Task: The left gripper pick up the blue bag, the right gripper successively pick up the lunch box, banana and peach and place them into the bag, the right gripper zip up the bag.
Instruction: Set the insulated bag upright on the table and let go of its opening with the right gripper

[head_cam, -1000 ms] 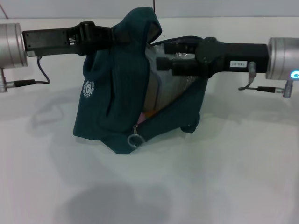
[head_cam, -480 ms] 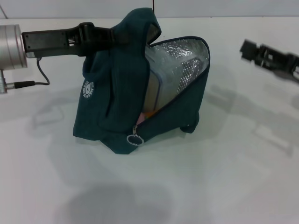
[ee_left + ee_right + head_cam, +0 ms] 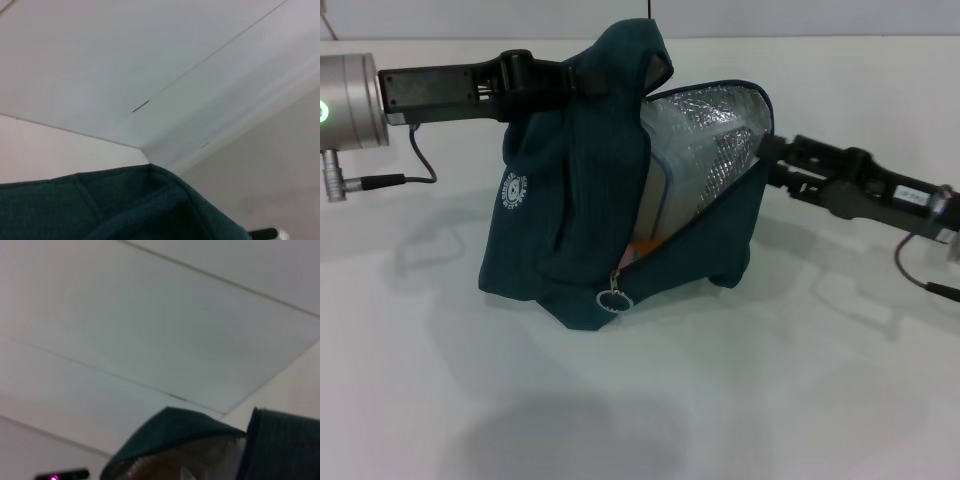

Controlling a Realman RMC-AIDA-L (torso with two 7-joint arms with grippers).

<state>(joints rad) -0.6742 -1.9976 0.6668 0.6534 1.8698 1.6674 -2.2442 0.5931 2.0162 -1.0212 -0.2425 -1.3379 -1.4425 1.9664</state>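
The blue bag stands about mid-table, held up by its top fabric, which the left gripper pinches from the left. Its mouth gapes toward the right, showing the foil lining and the lunch box standing on end inside, with a bit of orange and pink low in the opening that may be the fruit. The bag's long axis runs roughly upright, leaning a little; the zip track slopes from the ring pull near the front bottom up to the right top corner.

The right gripper sits at the bag's right edge, near the top of the opening; its fingers are partly spread.

Zipping seems the step in hand. It would go best if the right gripper dropped to the ring pull, nipped it squarely and drew it along the track while the left kept the fabric taut.
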